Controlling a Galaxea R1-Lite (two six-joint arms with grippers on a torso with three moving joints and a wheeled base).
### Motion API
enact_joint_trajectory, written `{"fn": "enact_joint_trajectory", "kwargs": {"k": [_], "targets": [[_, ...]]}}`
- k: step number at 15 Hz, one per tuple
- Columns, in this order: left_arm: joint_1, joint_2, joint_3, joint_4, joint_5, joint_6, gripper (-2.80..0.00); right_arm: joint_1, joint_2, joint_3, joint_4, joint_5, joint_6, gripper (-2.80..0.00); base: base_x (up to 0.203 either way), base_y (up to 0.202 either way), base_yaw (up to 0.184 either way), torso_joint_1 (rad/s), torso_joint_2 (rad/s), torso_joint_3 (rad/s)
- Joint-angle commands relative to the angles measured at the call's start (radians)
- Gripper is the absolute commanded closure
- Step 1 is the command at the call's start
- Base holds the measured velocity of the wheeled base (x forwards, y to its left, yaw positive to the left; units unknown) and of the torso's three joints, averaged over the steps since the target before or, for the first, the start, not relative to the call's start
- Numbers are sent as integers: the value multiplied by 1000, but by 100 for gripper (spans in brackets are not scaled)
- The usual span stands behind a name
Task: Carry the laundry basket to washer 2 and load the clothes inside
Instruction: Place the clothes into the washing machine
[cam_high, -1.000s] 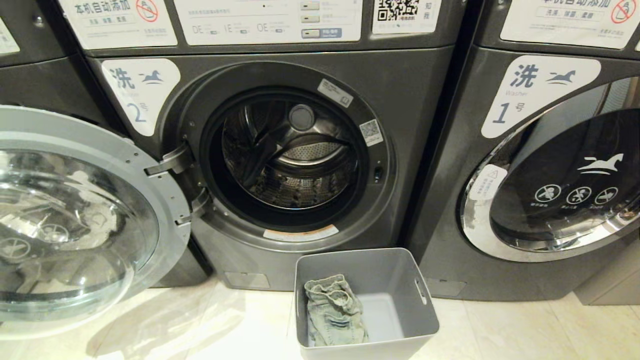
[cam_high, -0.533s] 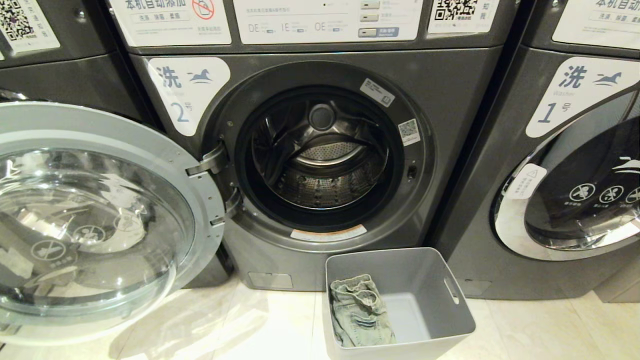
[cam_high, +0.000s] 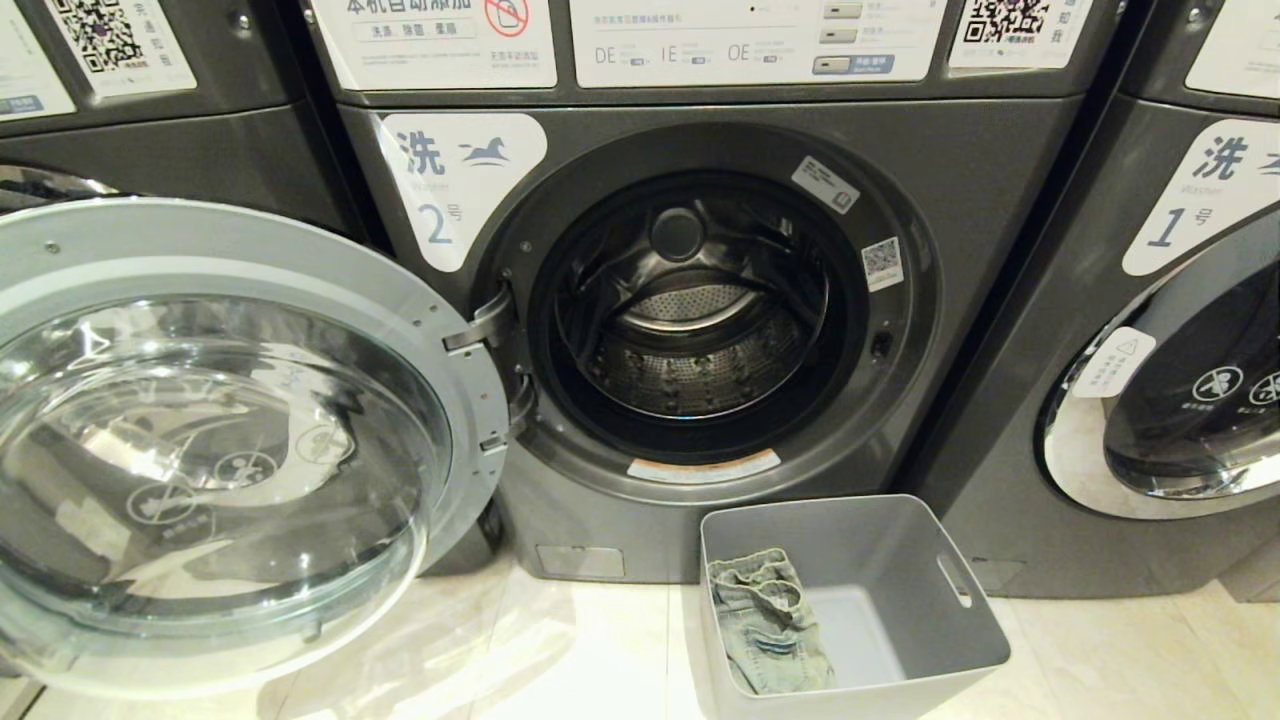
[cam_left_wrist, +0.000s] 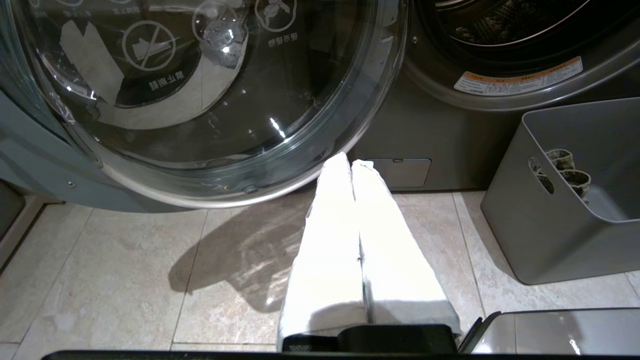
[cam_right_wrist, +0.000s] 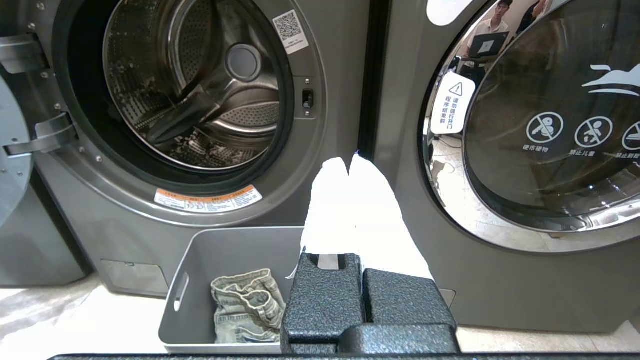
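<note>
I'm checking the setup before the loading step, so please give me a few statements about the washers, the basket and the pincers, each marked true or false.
1. The door of washer 2 stands open. True.
2. The laundry basket sits on the floor below washer 2's opening. True.
3. The clothes lie inside the drum. False: the denim garment lies in the basket, and no garment shows in the drum.
4. Washer 1 has its door open too. False: that door is closed.
5. The left pincer is shut and holds nothing. True.
6. The right pincer grips the basket's rim. False: it is shut, apart from the basket, holding nothing.
</note>
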Motion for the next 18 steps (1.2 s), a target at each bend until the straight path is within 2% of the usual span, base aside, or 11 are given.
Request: {"fn": "enact_joint_trajectory", "kwargs": {"k": [1,7,18], "targets": [[-1,-2,0,1,0,3,0,0,0,40,-3,0,-2,0,0,0,0,0,0,0],[-1,-2,0,-2,2,0,0,0,1,40,-3,1,-2,0,0,0,0,2,-1,-21],[-1,-2,0,-2,2,1,0,0,0,40,-3,1,-2,0,0,0,0,5,2,-194]]}}
